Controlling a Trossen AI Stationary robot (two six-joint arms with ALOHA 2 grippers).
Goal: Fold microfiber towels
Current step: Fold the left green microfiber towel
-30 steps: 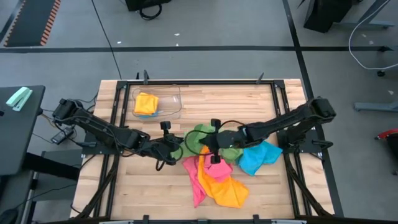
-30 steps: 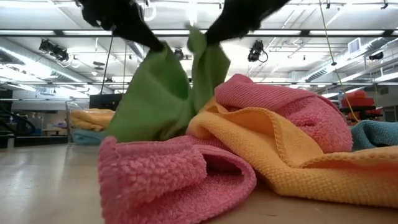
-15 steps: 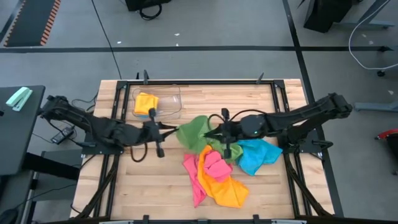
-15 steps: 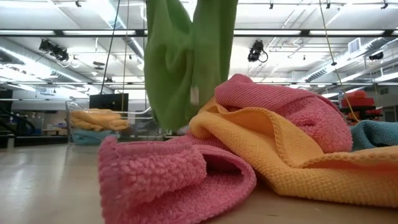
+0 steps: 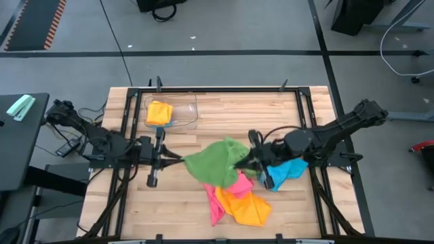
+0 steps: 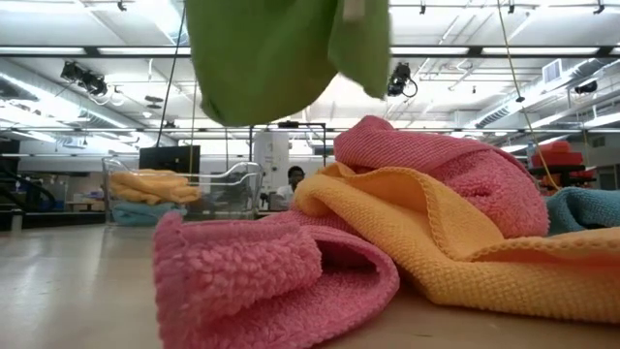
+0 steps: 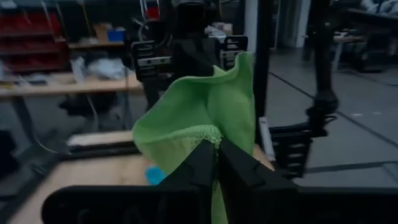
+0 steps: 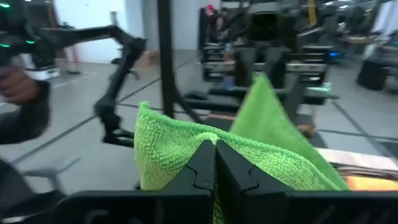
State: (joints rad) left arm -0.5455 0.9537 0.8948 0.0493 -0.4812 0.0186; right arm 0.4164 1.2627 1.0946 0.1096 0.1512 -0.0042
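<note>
From above, the green towel [image 5: 215, 163] is stretched mid-air over the middle of the surface [image 5: 224, 112], left end effector [image 5: 182, 160] and right end effector [image 5: 248, 161] each clamped on a corner. Pink towel [image 5: 234, 184], orange towel [image 5: 248, 207] and blue towel [image 5: 285, 171] sit piled toward the near-right side. The low view catches the green cloth's hanging bottom, plus the piled towels in front and a clear bin [image 6: 184, 189] behind. Both wrist views show fingers pinched tight on green edges.

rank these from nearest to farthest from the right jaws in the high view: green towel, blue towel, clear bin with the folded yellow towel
1. The green microfiber towel, pinched in the right gripper.
2. The blue microfiber towel, just beside that arm on the table's right.
3. The clear plastic bin, far back left, holding a folded yellow towel.
</note>
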